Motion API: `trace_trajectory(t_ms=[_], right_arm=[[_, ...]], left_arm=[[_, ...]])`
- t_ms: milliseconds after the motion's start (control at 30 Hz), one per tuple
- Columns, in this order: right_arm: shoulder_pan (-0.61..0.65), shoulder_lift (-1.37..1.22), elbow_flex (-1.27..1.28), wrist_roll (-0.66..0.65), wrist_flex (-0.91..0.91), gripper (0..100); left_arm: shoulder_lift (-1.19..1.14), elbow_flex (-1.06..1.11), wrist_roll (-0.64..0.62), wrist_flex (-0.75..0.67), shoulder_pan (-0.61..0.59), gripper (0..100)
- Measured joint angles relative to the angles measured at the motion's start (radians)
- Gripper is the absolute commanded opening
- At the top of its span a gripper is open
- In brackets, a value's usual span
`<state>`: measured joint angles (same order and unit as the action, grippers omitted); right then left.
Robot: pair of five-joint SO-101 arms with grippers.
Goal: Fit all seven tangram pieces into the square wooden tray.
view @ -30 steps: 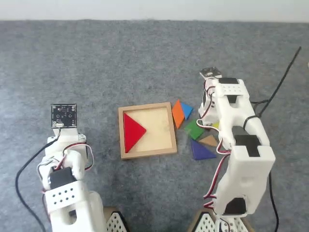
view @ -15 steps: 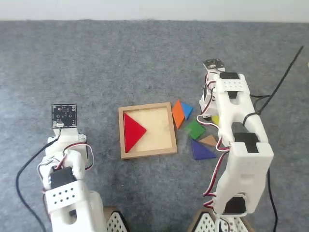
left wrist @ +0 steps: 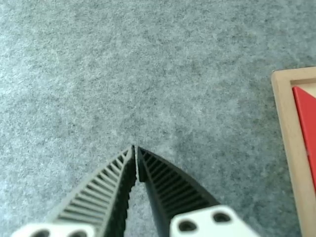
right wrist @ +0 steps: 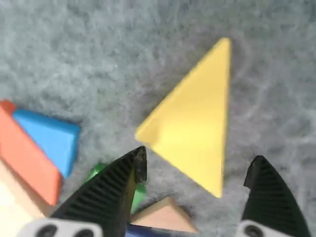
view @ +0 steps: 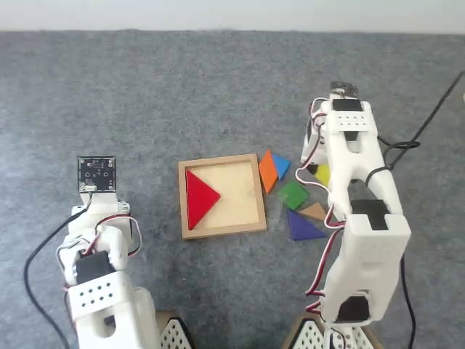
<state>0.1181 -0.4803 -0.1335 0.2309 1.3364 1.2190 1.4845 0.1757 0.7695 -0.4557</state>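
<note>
Yellow wooden triangle (right wrist: 192,128) lies flat on the grey felt-covered bench (right wrist: 98,49), btwn the two black fingers of the right end effector (right wrist: 197,165), which is spread wide w/ nothing gripped. One ribbed fingertip (right wrist: 129,170) is just beside the triangle's blunt corner, the other off its long point; can't tell if either touches.

In the high view that piece peeks out beside the right arm (view: 360,189), on the right-edge side of the loose cluster. Orange parallelogram (view: 267,172) and small blue triangle (view: 281,166) touch each other, just beside the square wooden tray (view: 218,159). Green square (view: 292,195), tan small triangle (view: 314,211) and dark blue triangle (view: 304,227) lie near them.

Tray sits approx mid-bench, w/ a large red triangle (view: 197,198) flat inside against its left-edge wall.

Left end effector (left wrist: 135,148) is clenched on nothing, tips together over the felt to the left of the tray, well apart from the loose pieces. Pale wall strip (view: 232,14) runs along the far edge.
</note>
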Motion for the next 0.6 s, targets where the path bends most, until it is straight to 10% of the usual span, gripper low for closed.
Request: trace_trajectory(t_ms=[600], right_arm=[[-0.006,-0.071,-0.044,0.0,-0.035,45.0]], left_arm=[[0.0,0.0,0.0,0.0,0.0,1]])
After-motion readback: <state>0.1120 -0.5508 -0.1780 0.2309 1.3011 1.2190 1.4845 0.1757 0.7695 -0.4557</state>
